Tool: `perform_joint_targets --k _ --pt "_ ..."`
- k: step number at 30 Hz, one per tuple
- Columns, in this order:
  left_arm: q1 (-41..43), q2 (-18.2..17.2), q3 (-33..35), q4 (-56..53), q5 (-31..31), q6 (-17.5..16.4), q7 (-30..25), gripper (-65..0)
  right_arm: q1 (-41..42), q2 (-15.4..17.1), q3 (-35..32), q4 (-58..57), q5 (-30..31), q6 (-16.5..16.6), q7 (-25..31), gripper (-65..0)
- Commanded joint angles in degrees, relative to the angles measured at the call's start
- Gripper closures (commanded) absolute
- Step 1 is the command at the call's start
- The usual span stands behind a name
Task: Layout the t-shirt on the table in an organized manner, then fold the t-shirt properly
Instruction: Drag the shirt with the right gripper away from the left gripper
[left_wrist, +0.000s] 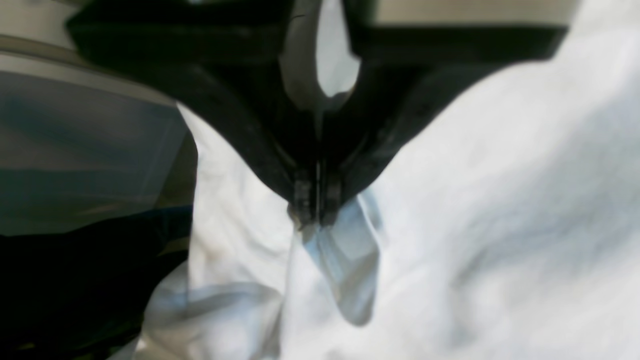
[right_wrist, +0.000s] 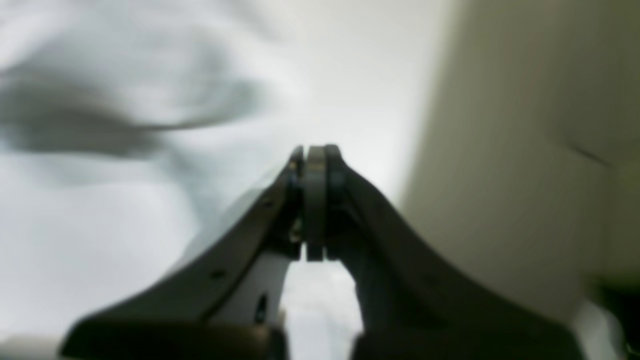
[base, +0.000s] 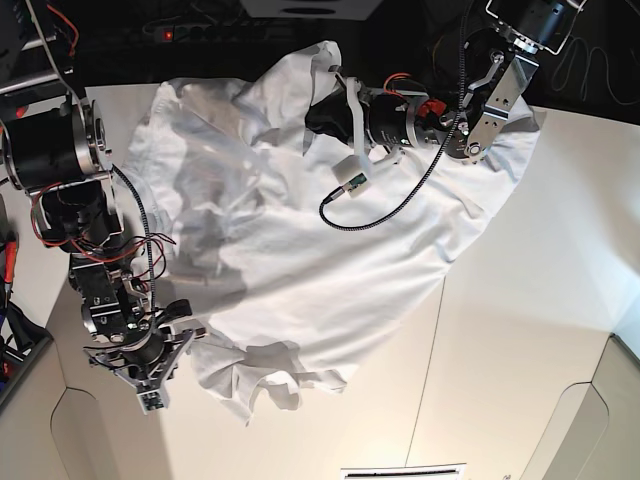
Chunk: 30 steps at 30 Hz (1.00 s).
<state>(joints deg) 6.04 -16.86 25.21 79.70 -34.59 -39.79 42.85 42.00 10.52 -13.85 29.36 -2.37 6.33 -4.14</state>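
Observation:
The white t-shirt (base: 300, 240) lies crumpled and spread across the table (base: 520, 330), with one sleeve bunched near the front (base: 265, 375). At the far side my left gripper (base: 315, 115) is shut on a raised fold of the shirt. The left wrist view shows its tips (left_wrist: 316, 217) pinching white cloth (left_wrist: 500, 200) that hangs below them. At the front left my right gripper (base: 185, 335) sits at the shirt's edge, which is drawn to a point at it. In the right wrist view its tips (right_wrist: 315, 150) are shut, with the shirt (right_wrist: 125, 75) behind.
A black cable (base: 370, 215) loops from the left arm over the shirt. A dark seam (base: 425, 380) runs across the table. The right arm's motor housing (base: 45, 150) stands at the left edge. Bare tabletop stretches to the right of the shirt.

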Motion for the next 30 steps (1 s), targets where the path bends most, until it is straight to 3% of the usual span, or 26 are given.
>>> perform_joint_targets --k 1,3,6,8,10,13,15,19,22,28,30 --pt "-0.17 -0.28 -0.04 0.52 0.5 -0.21 0.7 -2.6 2.75 1.27 0.28 -0.46 -0.74 -1.42 1.18 0.0" --pt "-0.17 -0.31 -0.04 0.52 0.5 -0.21 0.7 -2.6 3.76 2.64 0.28 -2.6 -1.31 -3.63 1.16 0.0" --pt "-0.2 -0.28 -0.04 0.52 0.48 -0.21 0.66 -2.6 4.17 4.35 0.28 -3.43 -1.09 -3.58 1.16 0.0" --pt "-0.33 -0.28 -0.04 0.52 0.48 -0.21 0.46 -2.6 4.17 4.96 0.31 -3.1 2.29 -2.08 1.53 0.0" --pt "-0.46 -0.28 -0.04 0.52 0.5 -0.21 -0.02 -2.6 3.96 5.09 0.63 -1.36 8.26 4.52 3.02 0.0" --pt "-0.46 -0.28 -0.04 0.52 0.5 -0.21 -0.22 -2.6 3.28 4.07 2.21 2.93 15.61 19.78 3.15 0.0" --pt "-0.48 -0.31 -0.04 0.52 0.57 -0.21 -0.13 -2.6 3.21 2.19 2.84 4.24 16.81 26.18 2.43 0.0" --pt "-0.42 -0.33 -0.04 0.52 1.11 -0.21 0.92 -2.6 2.69 -2.97 2.84 3.65 12.52 25.46 1.4 0.0" --pt "-0.22 -0.33 -0.04 0.52 0.76 -0.21 2.78 -2.6 1.01 -5.68 2.84 3.56 7.28 22.32 1.49 0.0" --pt "0.09 -1.75 -0.04 0.83 -2.6 -0.21 5.31 -2.5 -1.53 -5.66 2.84 3.15 2.51 13.44 1.57 0.0" --pt "0.72 -3.06 -0.04 1.81 -2.71 -0.21 5.46 -2.5 -1.55 -4.48 2.84 2.84 2.16 12.24 1.57 0.0"
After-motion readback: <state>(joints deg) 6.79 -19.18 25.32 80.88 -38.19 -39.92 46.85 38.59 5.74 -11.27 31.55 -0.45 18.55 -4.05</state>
